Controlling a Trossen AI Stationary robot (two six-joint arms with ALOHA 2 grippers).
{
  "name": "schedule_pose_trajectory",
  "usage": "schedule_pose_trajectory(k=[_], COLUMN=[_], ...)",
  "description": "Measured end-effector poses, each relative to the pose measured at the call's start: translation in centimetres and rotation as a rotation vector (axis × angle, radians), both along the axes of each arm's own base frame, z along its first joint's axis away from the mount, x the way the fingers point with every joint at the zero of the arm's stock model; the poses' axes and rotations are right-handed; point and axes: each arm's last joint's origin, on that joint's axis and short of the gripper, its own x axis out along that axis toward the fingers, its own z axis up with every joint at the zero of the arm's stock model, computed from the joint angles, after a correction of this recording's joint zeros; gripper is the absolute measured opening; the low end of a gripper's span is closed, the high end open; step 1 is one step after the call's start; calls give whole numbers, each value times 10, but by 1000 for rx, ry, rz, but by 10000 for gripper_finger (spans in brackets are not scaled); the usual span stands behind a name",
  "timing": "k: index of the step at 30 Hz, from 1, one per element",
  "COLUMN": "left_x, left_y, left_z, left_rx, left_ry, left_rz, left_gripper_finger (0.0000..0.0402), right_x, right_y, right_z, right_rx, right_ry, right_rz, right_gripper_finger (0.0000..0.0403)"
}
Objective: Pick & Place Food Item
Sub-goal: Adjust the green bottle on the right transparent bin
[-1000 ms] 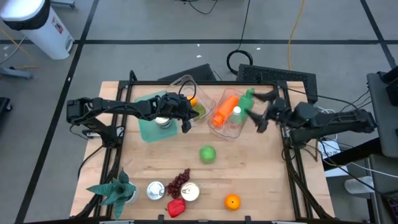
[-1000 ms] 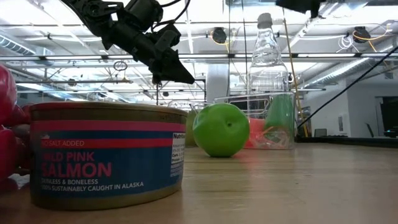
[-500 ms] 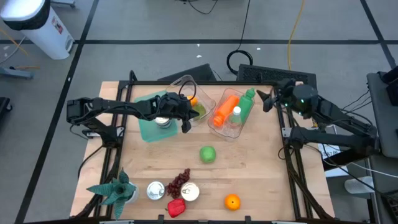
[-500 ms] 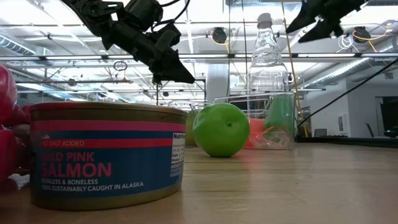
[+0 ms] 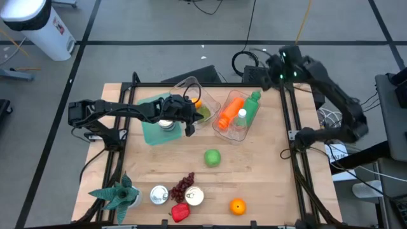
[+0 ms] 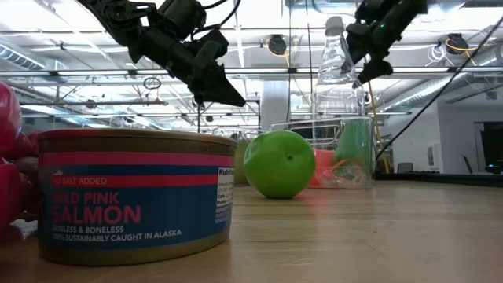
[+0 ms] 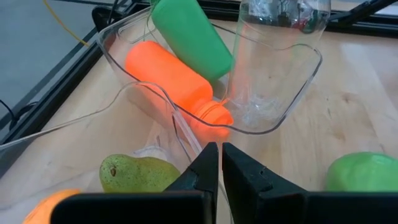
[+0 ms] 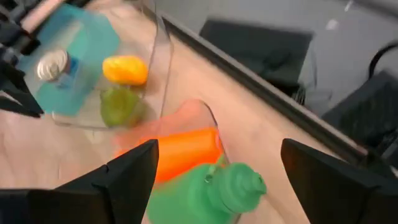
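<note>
A green apple (image 5: 212,157) rests on the wooden table (image 5: 267,172) near its middle. It also shows in the low view (image 6: 279,163). An orange (image 5: 237,206), dark grapes (image 5: 184,186) and a red pepper (image 5: 180,212) lie at the near edge. My left gripper (image 5: 189,129) hangs shut and holds nothing. It is above the near rim of a clear bin (image 7: 124,112) holding a pear (image 7: 143,175). My right gripper (image 5: 272,67) stands open and holds nothing, high over the table's far right corner. It looks down on the green bottle (image 8: 211,183).
A second clear bin (image 5: 234,121) holds an orange bottle, a green bottle and a clear bottle. A teal box (image 5: 152,124) with a can on it sits at the left. A salmon can (image 6: 134,196), another can (image 5: 159,194) and a plant (image 5: 117,194) stand near the front left.
My right arm has swung away from above the bottle bin toward the table's far right corner, turning as it went. Its fingers have stayed apart. Nothing on the table has moved.
</note>
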Motion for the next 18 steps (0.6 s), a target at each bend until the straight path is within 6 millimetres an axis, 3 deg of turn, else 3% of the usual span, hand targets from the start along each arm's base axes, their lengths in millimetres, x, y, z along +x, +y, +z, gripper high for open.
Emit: schedule_pose_trajectory(k=[4, 10, 18], left_x=[0, 0, 0], left_y=[0, 0, 0], left_z=[0, 0, 0], left_rx=[16, 31, 33], left_ry=[7, 10, 11], left_rz=[-10, -20, -21], left_gripper_finger=[31, 31, 31], right_x=[-3, -15, -17], right_y=[-28, -57, -73], right_z=[-3, -33, -54], right_rx=[140, 330, 411], right_ry=[95, 217, 131], right_rz=[9, -21, 97], right_gripper_finger=[324, 324, 321])
